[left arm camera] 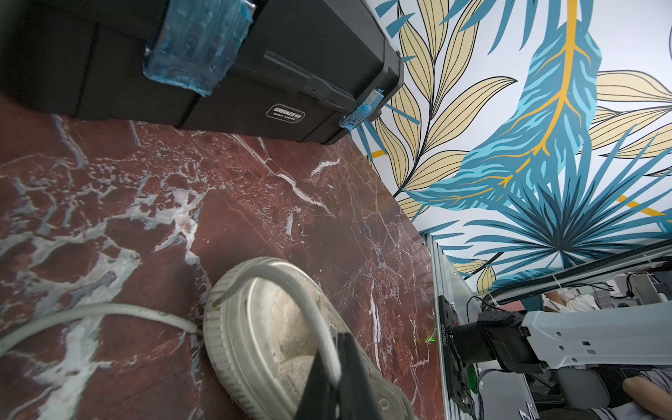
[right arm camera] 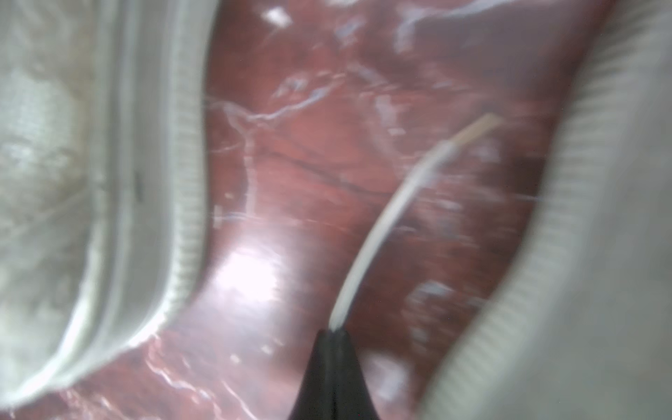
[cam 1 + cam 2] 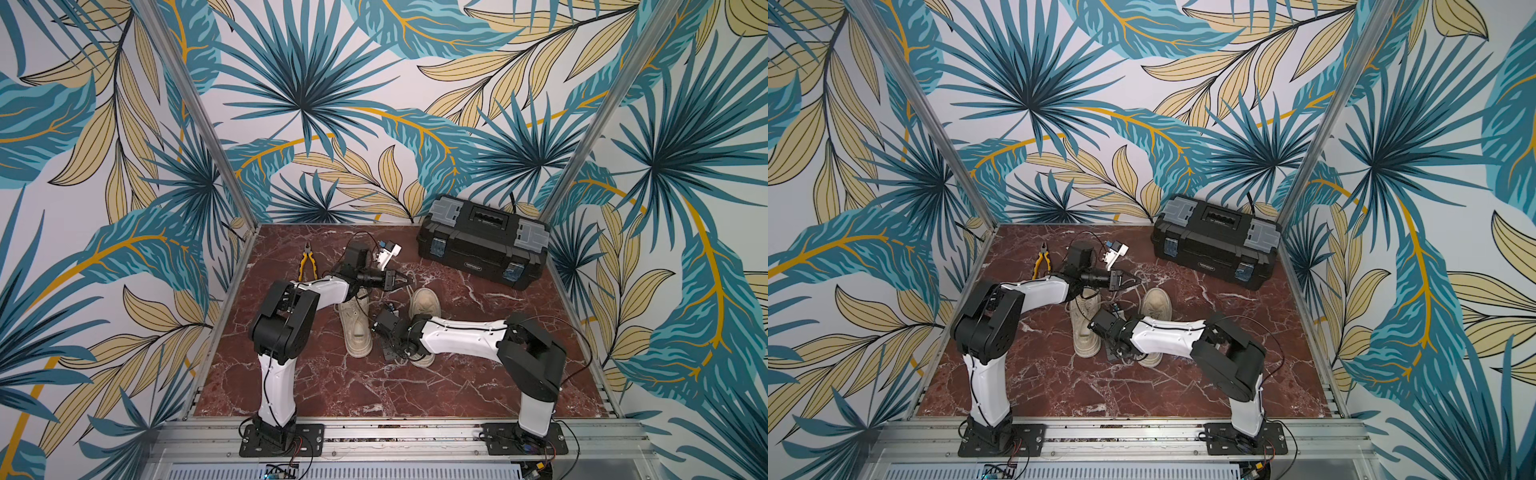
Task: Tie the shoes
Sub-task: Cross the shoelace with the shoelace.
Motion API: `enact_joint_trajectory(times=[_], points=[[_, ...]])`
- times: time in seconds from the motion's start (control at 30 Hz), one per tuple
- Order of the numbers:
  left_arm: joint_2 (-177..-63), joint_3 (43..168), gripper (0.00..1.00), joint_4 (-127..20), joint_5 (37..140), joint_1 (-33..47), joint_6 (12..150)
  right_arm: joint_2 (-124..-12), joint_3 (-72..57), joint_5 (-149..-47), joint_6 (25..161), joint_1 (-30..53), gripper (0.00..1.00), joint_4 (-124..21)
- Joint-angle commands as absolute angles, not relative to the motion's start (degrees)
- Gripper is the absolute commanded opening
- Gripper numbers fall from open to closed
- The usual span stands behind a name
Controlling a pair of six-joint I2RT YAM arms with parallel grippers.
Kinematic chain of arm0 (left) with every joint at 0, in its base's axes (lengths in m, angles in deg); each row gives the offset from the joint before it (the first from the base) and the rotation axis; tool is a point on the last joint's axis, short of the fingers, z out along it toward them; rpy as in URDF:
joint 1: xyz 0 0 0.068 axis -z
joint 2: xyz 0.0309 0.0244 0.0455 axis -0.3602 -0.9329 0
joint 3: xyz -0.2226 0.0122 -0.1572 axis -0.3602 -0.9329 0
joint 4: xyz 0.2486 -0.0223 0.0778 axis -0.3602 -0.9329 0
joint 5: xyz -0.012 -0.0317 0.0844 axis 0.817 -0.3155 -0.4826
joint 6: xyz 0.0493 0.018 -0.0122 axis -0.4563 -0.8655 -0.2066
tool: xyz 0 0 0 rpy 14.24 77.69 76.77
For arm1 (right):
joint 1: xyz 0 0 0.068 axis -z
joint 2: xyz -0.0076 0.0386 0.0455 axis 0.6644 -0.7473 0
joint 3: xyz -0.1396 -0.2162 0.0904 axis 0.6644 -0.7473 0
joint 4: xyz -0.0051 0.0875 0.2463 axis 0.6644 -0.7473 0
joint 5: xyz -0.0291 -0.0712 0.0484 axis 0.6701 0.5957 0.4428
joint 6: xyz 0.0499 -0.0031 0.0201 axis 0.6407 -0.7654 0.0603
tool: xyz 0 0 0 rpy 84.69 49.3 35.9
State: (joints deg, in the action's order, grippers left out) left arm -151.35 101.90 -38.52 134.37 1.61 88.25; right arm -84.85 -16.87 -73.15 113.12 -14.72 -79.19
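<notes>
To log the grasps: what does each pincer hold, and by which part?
Left pincer: a lace, somewhere along its length. Right pincer: a lace, a little short of its tip.

Palm-leaf papered walls (image 3: 316,104); red veined marble floor (image 3: 353,386).

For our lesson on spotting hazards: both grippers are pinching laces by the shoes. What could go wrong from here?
1. The right gripper pinches a lace not far from its tip, so it may slip free under tension.
2. The left gripper holds a second lace that arcs over a shoe which nothing pins down. A hard pull could drag or tip it.
</notes>
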Motion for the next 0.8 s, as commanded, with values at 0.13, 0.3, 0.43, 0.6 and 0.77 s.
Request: enact_joint_trajectory(times=[0.13, 0.3, 0.43, 0.6, 0.77], points=[[-148.4, 97.6, 0.00, -30.6, 136.3, 2.0, 89.5, -65.8, -20.6, -79.2, 105.6, -10.2, 0.00, -76.7], [-147.5, 96.0, 0.00, -27.8, 136.3, 2.7, 89.9, -55.7, -23.5, -83.7, 106.4, -4.8, 0.00, -76.5], [-147.7, 95.8, 0.00, -27.0, 136.9, 3.9, 89.6, -49.8, -25.3, -87.3, 106.2, 1.8, 0.00, -75.7], [-147.8, 94.8, 0.00, -24.9, 137.2, 5.5, 89.8, -45.5, -27.6, -94.3, 107.0, 9.3, 0.00, -72.5], [-147.7, 93.7, 0.00, -22.8, 137.3, 7.0, 89.9, -44.6, -26.6, -100.2, 107.8, 14.2, 0.00, -69.5]])
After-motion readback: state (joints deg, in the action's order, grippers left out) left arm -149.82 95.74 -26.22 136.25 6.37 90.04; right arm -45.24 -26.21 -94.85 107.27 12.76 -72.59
